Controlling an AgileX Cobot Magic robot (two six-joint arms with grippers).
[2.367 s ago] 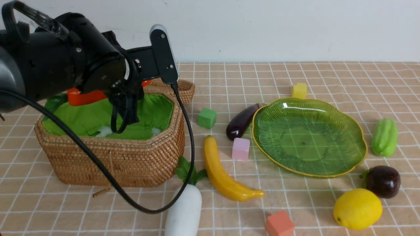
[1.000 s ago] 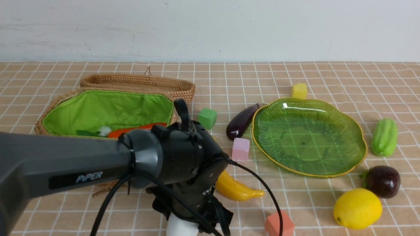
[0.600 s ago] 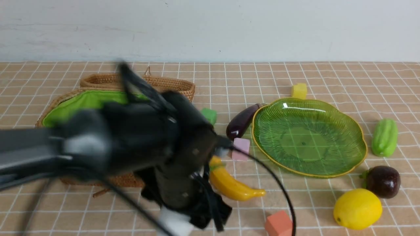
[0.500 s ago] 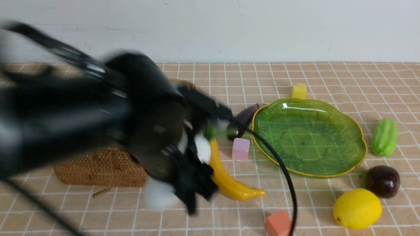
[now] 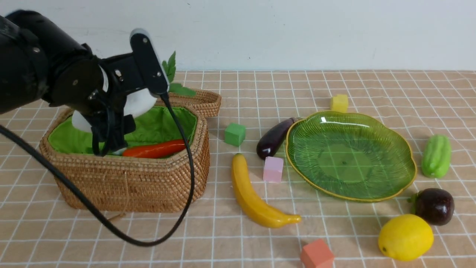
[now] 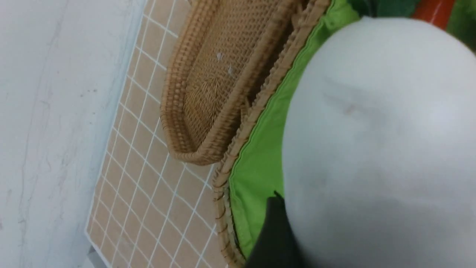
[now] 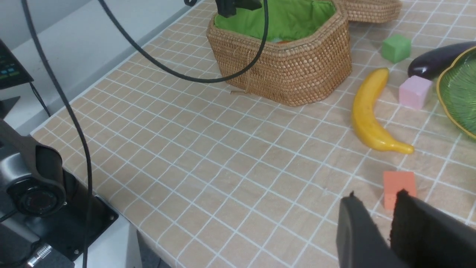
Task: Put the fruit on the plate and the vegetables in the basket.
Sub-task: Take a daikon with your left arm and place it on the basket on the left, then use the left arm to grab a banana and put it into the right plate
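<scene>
Over the open basket (image 5: 148, 182), on the left side of the table (image 5: 334, 85), a white radish (image 5: 139, 102) is being released in the air by the left gripper (image 5: 111, 128), whose fingers are being opened wide. In the left wrist view the pale body is filling most of the frame, and one dark finger (image 6: 273, 230) is being seen against it above the green lining. The radish's green leaves (image 5: 170, 69) are being pointed up toward the wall. Inside the basket an orange carrot (image 5: 154, 149) is being shown lying along the near wall, and a flat woven lid (image 5: 202, 100) is being seen just behind the basket. The plate (image 5: 349, 156) is being shown bare, right of centre. The eggplant (image 5: 273, 137) is being seen at its left rim, the light-green gourd (image 5: 436, 155) to its right, and the banana (image 5: 253, 197) between basket and plate. The round purple fruit (image 5: 434, 206) and the lemon (image 5: 405, 236) are being seen close together in front of the plate's right side. Green (image 5: 234, 134), pink (image 5: 273, 168), yellow (image 5: 338, 102) and orange (image 5: 316, 255) cubes are being shown scattered around. The right gripper (image 7: 385, 203) is being shown only by its wrist view, high above the table, its fingers slightly apart with nothing between them.
</scene>
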